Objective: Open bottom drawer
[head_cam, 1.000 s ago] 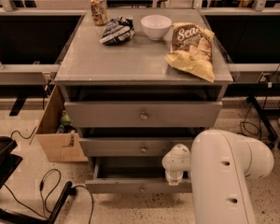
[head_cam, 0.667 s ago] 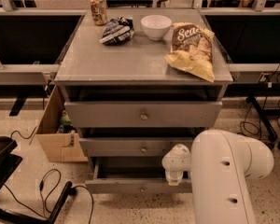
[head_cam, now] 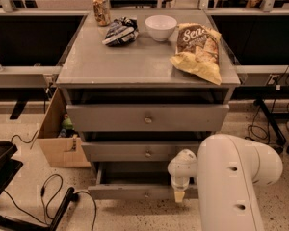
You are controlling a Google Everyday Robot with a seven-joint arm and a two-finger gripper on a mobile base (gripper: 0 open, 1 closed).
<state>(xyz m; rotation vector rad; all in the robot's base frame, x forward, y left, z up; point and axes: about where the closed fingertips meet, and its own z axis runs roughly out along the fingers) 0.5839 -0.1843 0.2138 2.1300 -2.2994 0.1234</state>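
Robot gripper [head_cam: 179, 195] hangs at front of bottom drawer [head_cam: 120, 192], drawer partly out, just rt of its knob [head_cam: 146, 195]; grip open or closed, can't tell.

- The gripper [head_cam: 179, 195] hangs in front of the bottom drawer [head_cam: 130, 191], under the desk's [head_cam: 144, 61] front edge, toward its right corner.
- The white arm [head_cam: 231, 186] hides the drawer's right end.
- The bottom edge cuts the arm off.
- The words on the can [head_cam: 101, 9], at the back left corner, are too small to read.
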